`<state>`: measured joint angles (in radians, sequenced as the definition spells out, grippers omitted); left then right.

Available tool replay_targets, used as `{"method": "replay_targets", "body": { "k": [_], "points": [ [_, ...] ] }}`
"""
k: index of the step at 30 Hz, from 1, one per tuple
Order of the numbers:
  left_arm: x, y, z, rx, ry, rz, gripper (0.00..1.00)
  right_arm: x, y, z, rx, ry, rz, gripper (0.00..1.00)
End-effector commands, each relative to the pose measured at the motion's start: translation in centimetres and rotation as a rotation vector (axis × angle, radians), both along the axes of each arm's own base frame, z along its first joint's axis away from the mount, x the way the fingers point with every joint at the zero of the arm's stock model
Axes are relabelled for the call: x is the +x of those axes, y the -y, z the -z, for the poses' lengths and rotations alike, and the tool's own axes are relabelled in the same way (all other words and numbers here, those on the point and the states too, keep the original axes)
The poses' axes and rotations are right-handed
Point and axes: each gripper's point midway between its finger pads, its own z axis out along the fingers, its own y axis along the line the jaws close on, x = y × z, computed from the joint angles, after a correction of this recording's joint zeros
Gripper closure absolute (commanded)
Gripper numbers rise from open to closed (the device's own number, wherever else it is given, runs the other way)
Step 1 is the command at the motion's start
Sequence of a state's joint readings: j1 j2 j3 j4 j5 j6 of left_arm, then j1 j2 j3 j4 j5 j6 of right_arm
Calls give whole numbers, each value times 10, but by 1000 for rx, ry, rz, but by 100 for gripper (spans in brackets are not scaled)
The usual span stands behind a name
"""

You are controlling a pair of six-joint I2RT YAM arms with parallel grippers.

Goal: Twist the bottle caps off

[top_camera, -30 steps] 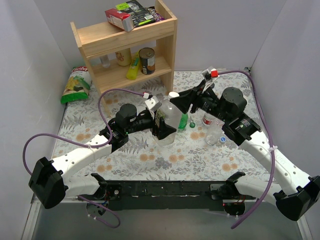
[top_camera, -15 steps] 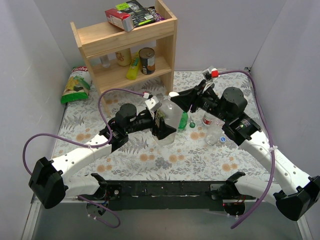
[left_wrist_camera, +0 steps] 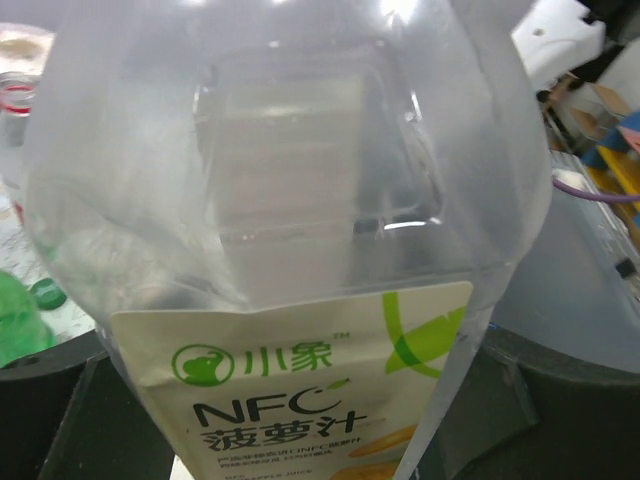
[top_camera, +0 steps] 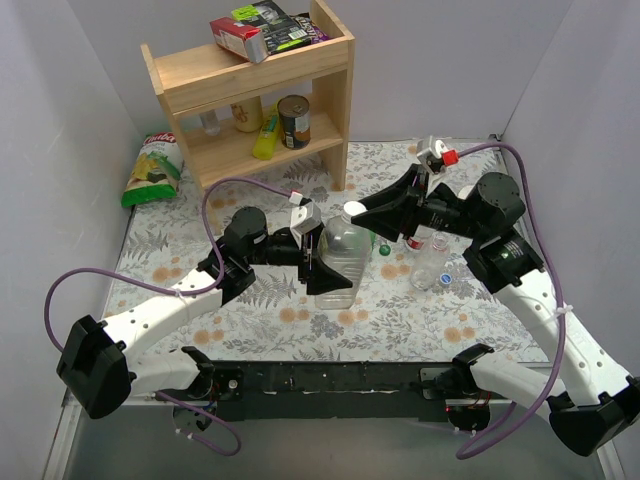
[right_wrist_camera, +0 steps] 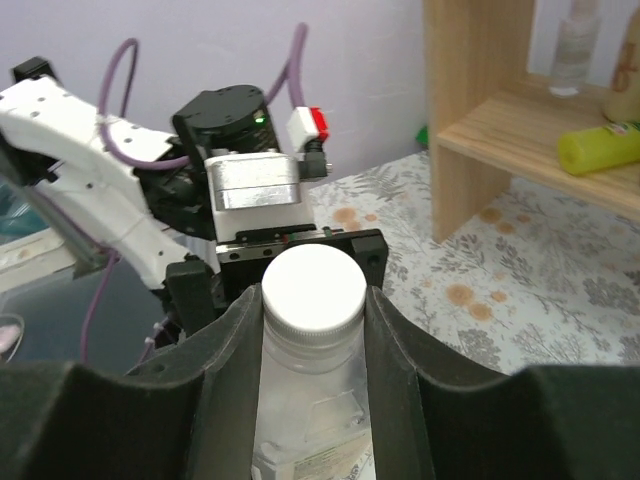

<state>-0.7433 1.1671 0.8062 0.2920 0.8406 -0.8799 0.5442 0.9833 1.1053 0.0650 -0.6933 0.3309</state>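
Since a second ago the large clear bottle point(top_camera: 341, 262) has shifted nearer and a little right, and the right arm's elbow has swung out to the right; the left gripper has stayed on the bottle throughout. It is held in the air above the middle of the floral table point(top_camera: 250, 310); the left gripper point(top_camera: 322, 264) clamps its body from the left, at the green-and-white juice label point(left_wrist_camera: 300, 400), with a dark finger point(left_wrist_camera: 60, 400) on either side in the left wrist view. At the top, the right gripper point(top_camera: 354, 212) is pinched on the white cap point(right_wrist_camera: 312, 286); its two black fingers point(right_wrist_camera: 232, 345) press against the cap's ribbed rim on both sides, and the cap sits on the neck. To the right of the big bottle lies a loose green cap point(top_camera: 385, 248); the small green bottle point(left_wrist_camera: 15, 325) is just beside that cap. Further right stand the red-labelled bottle point(top_camera: 418, 240) and the slim clear bottle point(top_camera: 430, 268), with a blue cap point(top_camera: 446, 278) lying beside them. A wooden shelf point(top_camera: 330, 110) stands at the far side.
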Motion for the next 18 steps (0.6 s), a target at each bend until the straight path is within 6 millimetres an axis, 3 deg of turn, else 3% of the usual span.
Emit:
{"method": "replay_targets", "body": {
  "k": [1,6,13,16,18],
  "points": [
    [-54,-9,-43,-130,149,270,69,-32,-9,5,-35,55,-234,89],
    [-60,-10,-43,-131,146,309,69,-42,-11,10,-44,50,-323,89],
    [-48,-6,-41,-122,130,241,69,-40,-10,5,-33,69,-300,87],
    [-41,-4,-40,-121,112,194,69,-37,-10,8,-47,55,-286,81],
    [-34,-2,-39,-117,105,156,70,-35,-9,11,-56,45,-272,70]
  ]
}}
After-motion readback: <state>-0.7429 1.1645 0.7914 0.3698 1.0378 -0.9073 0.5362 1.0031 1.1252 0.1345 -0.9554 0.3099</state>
